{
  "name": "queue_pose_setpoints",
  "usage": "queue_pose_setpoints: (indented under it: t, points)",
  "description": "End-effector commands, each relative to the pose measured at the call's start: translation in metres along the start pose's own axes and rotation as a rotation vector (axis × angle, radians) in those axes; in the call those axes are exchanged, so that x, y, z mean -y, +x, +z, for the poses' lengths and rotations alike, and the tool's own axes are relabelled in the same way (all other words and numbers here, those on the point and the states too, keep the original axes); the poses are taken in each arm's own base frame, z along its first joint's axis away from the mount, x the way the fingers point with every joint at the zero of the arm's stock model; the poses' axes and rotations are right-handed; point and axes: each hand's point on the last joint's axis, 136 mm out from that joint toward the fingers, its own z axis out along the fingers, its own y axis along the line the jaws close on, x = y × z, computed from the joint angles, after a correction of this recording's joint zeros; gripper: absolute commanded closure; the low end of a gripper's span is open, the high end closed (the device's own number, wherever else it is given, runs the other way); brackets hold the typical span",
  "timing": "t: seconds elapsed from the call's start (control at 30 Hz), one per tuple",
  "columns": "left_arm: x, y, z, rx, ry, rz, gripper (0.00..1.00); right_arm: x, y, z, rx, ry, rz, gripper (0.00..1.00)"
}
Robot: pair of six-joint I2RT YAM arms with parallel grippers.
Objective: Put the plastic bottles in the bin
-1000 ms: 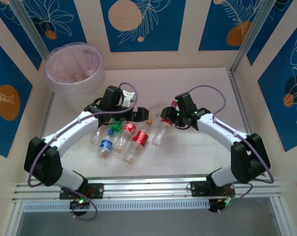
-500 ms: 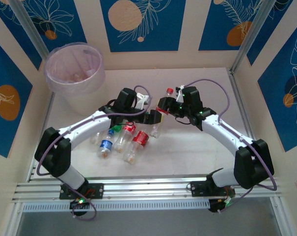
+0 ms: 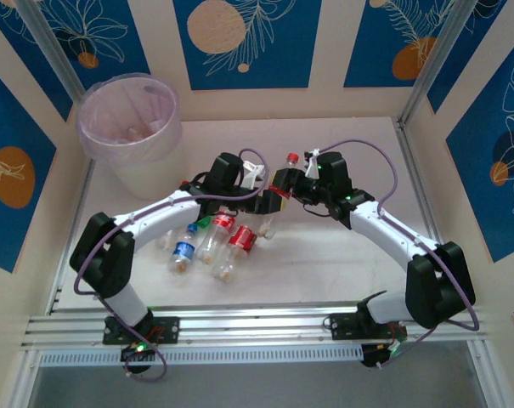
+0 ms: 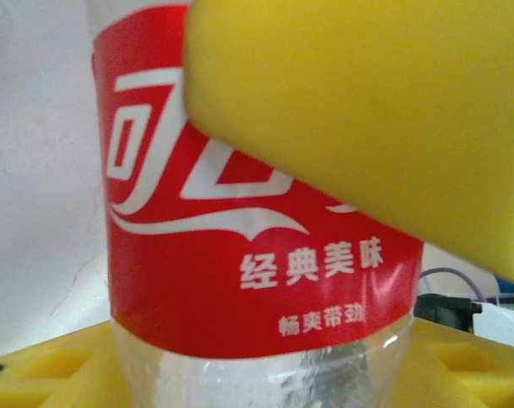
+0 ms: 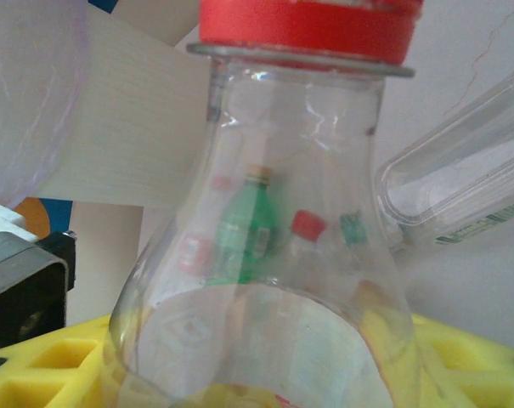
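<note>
A clear bottle with a red label (image 4: 240,280) and red cap (image 3: 292,158) stands upright in the air over the middle of the table. My right gripper (image 3: 285,182) is shut on its upper body (image 5: 299,170), yellow pads on both sides. My left gripper (image 3: 269,202) comes from the left and has its yellow pads (image 4: 44,374) pressed against the labelled part, just under the right gripper's pad (image 4: 367,110). Several more bottles lie below: blue-labelled (image 3: 184,251), green (image 3: 202,223), red-labelled (image 3: 241,240). The pale lilac bin (image 3: 91,136) stands far left.
Metal frame posts (image 3: 426,76) rise at the back corners and patterned walls close in the table. A metal rail (image 3: 257,327) runs along the near edge. The bin's translucent wall (image 5: 23,93) appears at the upper left of the right wrist view.
My right gripper raised the bottle higher and turned it upright. My left gripper moved right, away from the lying bottles, and closed in on the held bottle.
</note>
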Motion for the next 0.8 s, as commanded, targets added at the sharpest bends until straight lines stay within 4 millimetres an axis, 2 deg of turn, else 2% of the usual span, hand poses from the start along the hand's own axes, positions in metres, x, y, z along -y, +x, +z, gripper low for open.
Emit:
queue_pose_setpoints:
  t: [0.0, 0.2, 0.37, 0.47, 0.63, 0.77]
  points:
    - [0.007, -0.011, 0.002, 0.034, 0.022, 0.027, 0.41, -0.008, 0.001, -0.008, 0.007, -0.034, -0.003, 0.38]
    - [0.005, -0.009, 0.002, 0.031, 0.02, 0.022, 0.49, -0.007, -0.001, -0.01, 0.017, -0.03, 0.0, 0.32]
    - [0.003, -0.008, 0.003, 0.031, 0.013, 0.02, 0.49, -0.006, -0.005, -0.014, 0.029, -0.018, 0.004, 0.19]
    - [0.001, -0.008, 0.003, 0.031, 0.005, 0.022, 0.5, -0.004, -0.009, -0.019, 0.037, -0.01, 0.004, 0.15]
    - [-0.003, -0.006, 0.004, 0.029, -0.011, 0.021, 0.51, -0.006, -0.015, -0.035, 0.061, 0.0, -0.009, 0.13]
    - [-0.004, -0.008, 0.003, 0.037, -0.019, 0.023, 0.54, -0.004, -0.021, -0.056, 0.098, 0.027, -0.028, 0.12]
